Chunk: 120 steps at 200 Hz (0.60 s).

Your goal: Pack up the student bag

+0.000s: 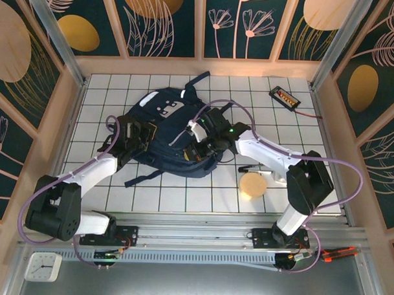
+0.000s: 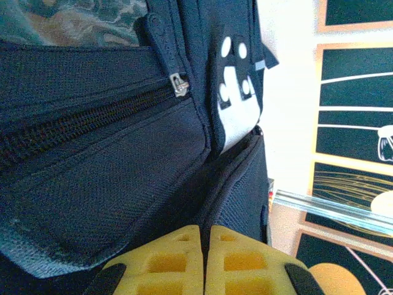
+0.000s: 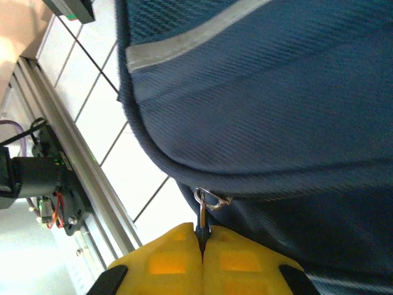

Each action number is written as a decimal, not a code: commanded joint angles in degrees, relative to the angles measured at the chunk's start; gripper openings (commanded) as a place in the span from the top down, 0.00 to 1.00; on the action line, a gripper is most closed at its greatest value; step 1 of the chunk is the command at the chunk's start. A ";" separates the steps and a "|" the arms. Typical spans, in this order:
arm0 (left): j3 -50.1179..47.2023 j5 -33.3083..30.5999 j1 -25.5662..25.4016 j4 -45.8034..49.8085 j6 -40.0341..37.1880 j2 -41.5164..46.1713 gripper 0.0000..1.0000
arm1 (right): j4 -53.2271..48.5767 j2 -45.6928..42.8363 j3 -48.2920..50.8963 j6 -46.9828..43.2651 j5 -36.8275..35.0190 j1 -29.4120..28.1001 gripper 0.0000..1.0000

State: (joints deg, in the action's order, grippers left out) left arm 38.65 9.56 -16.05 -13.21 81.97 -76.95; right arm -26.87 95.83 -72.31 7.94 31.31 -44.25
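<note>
The student bag lies centre-left on the table, with bare tiles along the near edge and far right. The left gripper has its jaws together against the fabric, and the right gripper has its jaws clamped on a zipper pull.

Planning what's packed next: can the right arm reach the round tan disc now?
Likely not yet: the right gripper is shut on the zipper pull of the backpack; the disc lies unobstructed beside that arm.
</note>
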 commanded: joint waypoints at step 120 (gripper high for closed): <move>-5.59 -1.73 -2.88 -6.66 3.10 7.16 1.00 | 6.47 7.30 -8.17 26.56 -11.27 -5.62 1.00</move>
State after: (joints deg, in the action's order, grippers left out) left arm 35.86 6.79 -17.23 -16.56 82.85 -75.22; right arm -27.70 104.05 -79.99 26.70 24.51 -51.77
